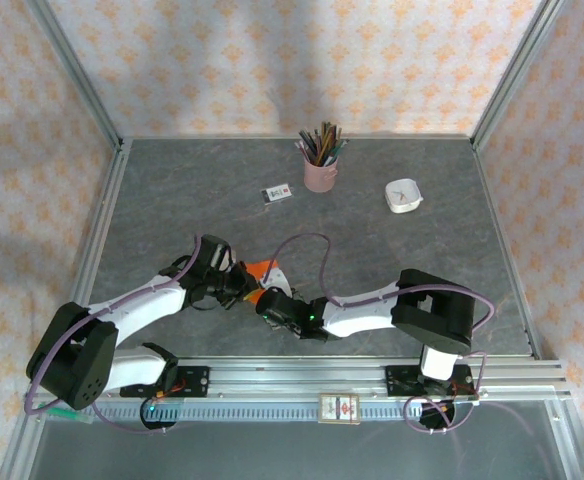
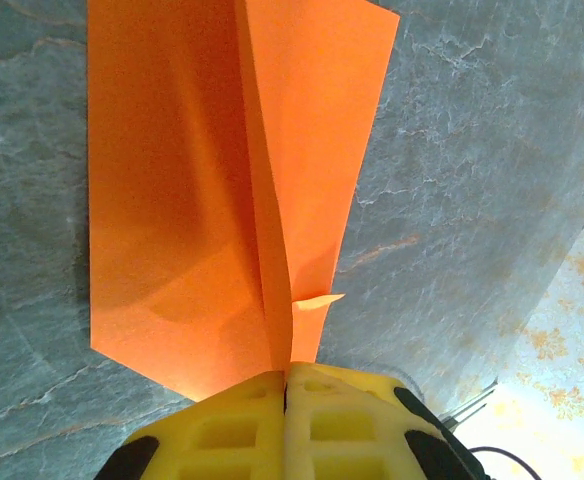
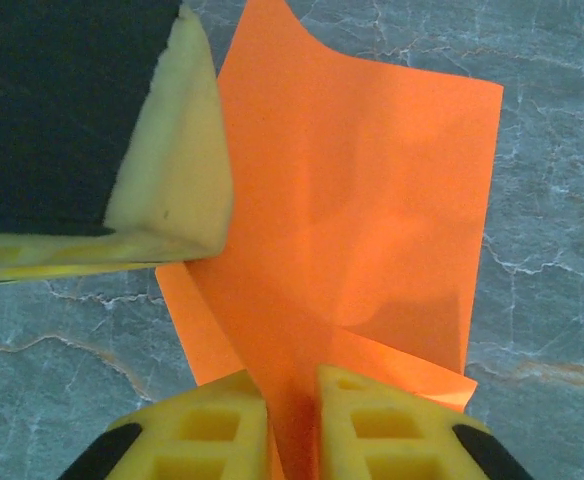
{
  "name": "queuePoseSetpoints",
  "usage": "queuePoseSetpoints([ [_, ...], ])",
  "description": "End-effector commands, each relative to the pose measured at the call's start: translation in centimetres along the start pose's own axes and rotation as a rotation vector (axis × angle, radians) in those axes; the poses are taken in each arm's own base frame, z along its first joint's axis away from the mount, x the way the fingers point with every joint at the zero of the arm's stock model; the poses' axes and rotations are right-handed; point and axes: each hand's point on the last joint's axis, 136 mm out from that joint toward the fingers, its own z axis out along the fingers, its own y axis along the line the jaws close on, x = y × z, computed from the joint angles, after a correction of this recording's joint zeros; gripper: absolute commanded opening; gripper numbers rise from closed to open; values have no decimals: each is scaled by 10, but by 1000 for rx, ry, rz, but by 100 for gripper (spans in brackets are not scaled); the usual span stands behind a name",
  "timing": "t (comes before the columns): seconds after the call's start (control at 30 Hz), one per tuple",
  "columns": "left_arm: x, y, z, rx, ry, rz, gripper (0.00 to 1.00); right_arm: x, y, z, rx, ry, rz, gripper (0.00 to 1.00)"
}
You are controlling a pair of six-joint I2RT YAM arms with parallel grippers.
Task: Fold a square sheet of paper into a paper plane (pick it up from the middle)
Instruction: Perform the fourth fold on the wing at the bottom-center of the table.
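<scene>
From above, both arms meet over the middle of the near desk (image 1: 372,260), the left end effector (image 1: 240,283) and right end effector (image 1: 264,300) nose to nose, with the square sheet of paper (image 1: 263,268) poking out orange between them. A pink pencil cup (image 1: 320,172) and a small white card (image 1: 277,193) sit well back.

Left wrist now: the yellow fingers (image 2: 242,430) are pressed together, pinching a raised fold of the sheet, which spreads away over the grey desk.

Right wrist: yellow fingers (image 3: 212,430) sit either side of a paper ridge with a narrow gap; whether they bite, I cannot tell. The left arm's finger (image 3: 177,170) rests at the sheet's edge.
</scene>
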Motion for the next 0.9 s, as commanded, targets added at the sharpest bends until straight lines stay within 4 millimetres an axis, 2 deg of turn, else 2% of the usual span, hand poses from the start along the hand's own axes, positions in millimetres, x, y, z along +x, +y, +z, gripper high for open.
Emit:
queuePoseSetpoints([
  [0.0, 2, -1, 1, -14, 15, 18, 0, -5, -6, -1, 47, -21, -1, 13],
  [0.3, -2, -4, -2, -16, -8, 51, 1, -6, -14, -5, 67, -48, 15, 0],
  [0.6, -15, -25, -29, 37, -122, 122, 41, -8, -18, -19, -16, -95, 57, 0],
  [0.7, -8, -23, -29, 68, -109, 119, 41, -11, -19, -25, -60, -119, 64, 0],
  [0.87, 4, -28, -22, 161, -74, 109, 26, -16, -23, -30, -142, -148, 116, 0],
])
